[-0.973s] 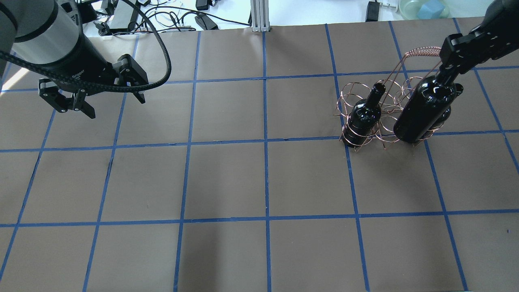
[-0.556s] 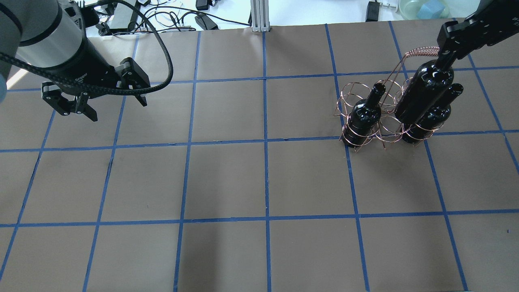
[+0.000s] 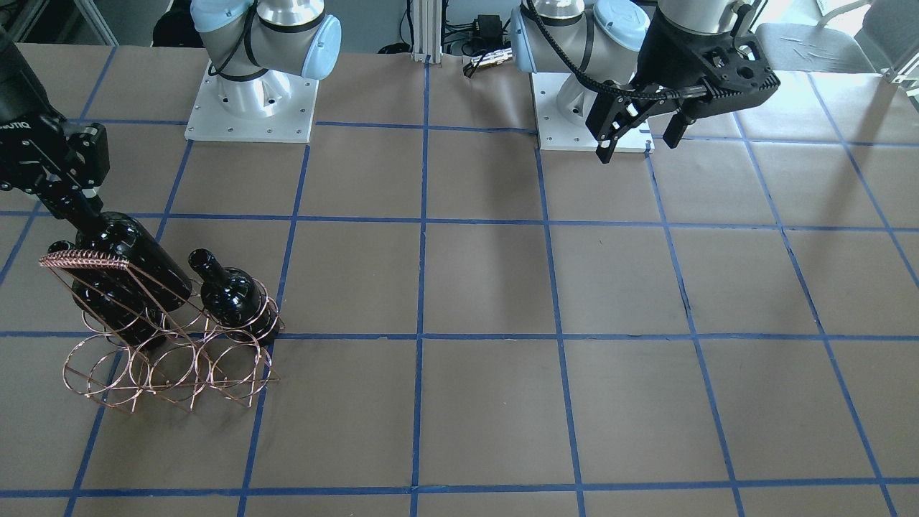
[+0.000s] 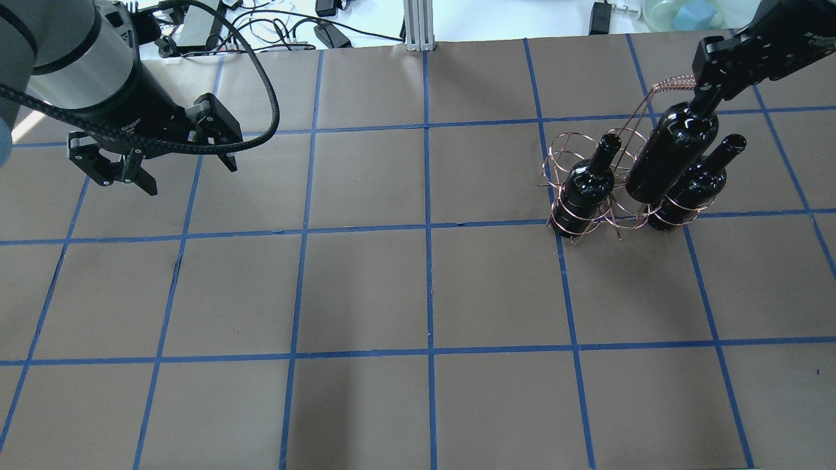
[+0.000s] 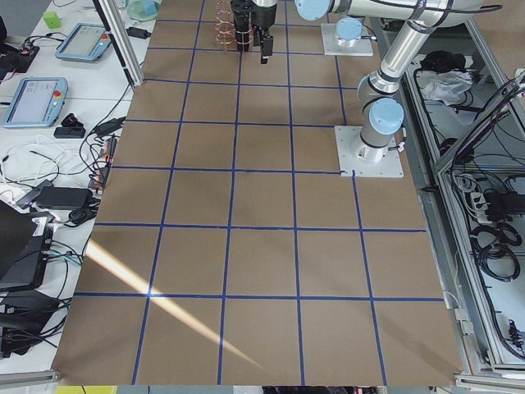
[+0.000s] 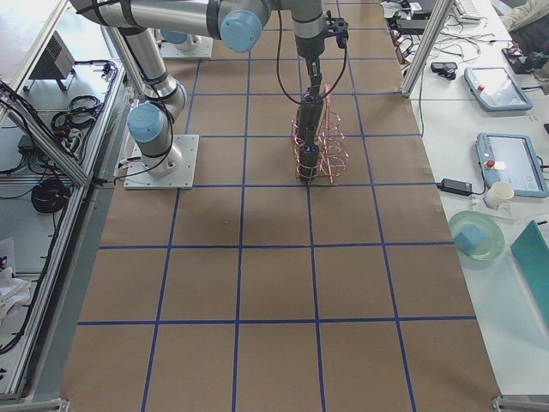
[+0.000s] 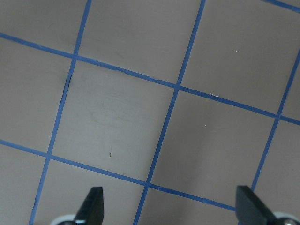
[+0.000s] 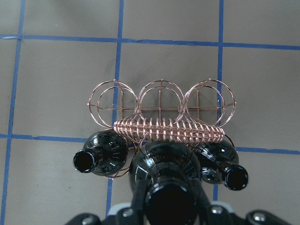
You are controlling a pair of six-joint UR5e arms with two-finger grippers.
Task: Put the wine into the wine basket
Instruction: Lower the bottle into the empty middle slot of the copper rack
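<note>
Insertion step, by the look of it: the right gripper (image 4: 708,98), pointing down from above, is clamped on the neck of the wine bottle (image 4: 666,156). That bottle hangs slightly tilted over the middle slot of the wire basket (image 8: 168,131), between two seated bottles (image 4: 584,186), with its base about level with the top ring. The next move, I'd say, calls for a straight descent clear of both neighbours and the handle before letting go, while the left gripper (image 3: 640,146) hovers spread wide and empty over bare surface (image 4: 366,287) well away.
</note>
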